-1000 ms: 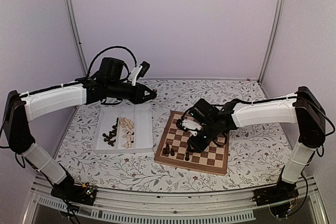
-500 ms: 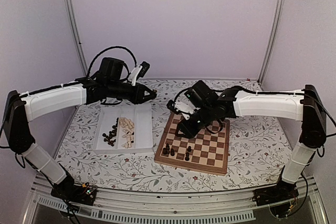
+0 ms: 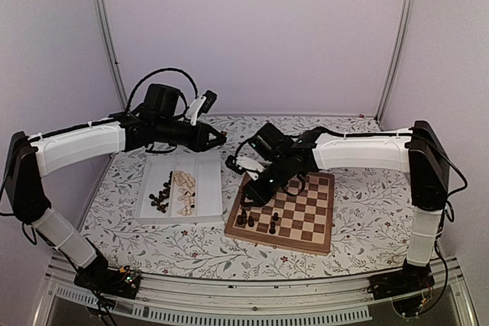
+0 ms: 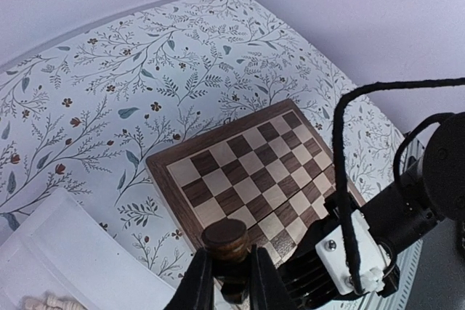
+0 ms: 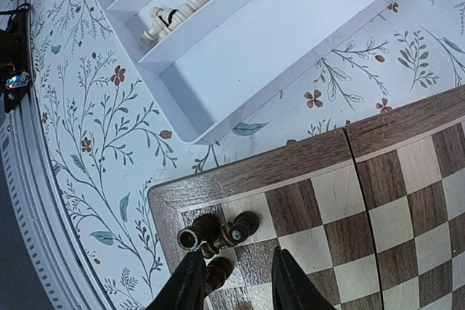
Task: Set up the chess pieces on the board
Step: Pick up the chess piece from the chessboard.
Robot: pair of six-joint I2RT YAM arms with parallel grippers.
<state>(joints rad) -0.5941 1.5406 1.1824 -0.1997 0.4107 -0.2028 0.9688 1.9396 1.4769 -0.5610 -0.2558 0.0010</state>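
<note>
My left gripper (image 3: pixel 220 137) hangs in the air above the tray's far end, shut on a dark chess piece (image 4: pixel 226 239) with a round flat top, seen between its fingers (image 4: pixel 196 284) in the left wrist view. My right gripper (image 3: pixel 253 191) is open and empty above the left near part of the board (image 3: pixel 306 211). Its fingers (image 5: pixel 187 284) straddle a spot beside three dark chess pieces (image 5: pixel 218 230) at the board's corner (image 5: pixel 407 179). Those pieces (image 3: pixel 246 219) and two more (image 3: pixel 273 226) stand on the board's near rows.
A white three-compartment tray (image 3: pixel 210 164) lies left of the board, with dark pieces (image 3: pixel 160 197) in its left part and pale pieces (image 3: pixel 184 191) in the middle. It also shows in the right wrist view (image 5: pixel 290 41). The flowered cloth (image 3: pixel 359 188) covers the table.
My right arm has swung left and back, from over the board's middle to its left side near the corner pieces. My left arm has not moved and still holds its piece.
</note>
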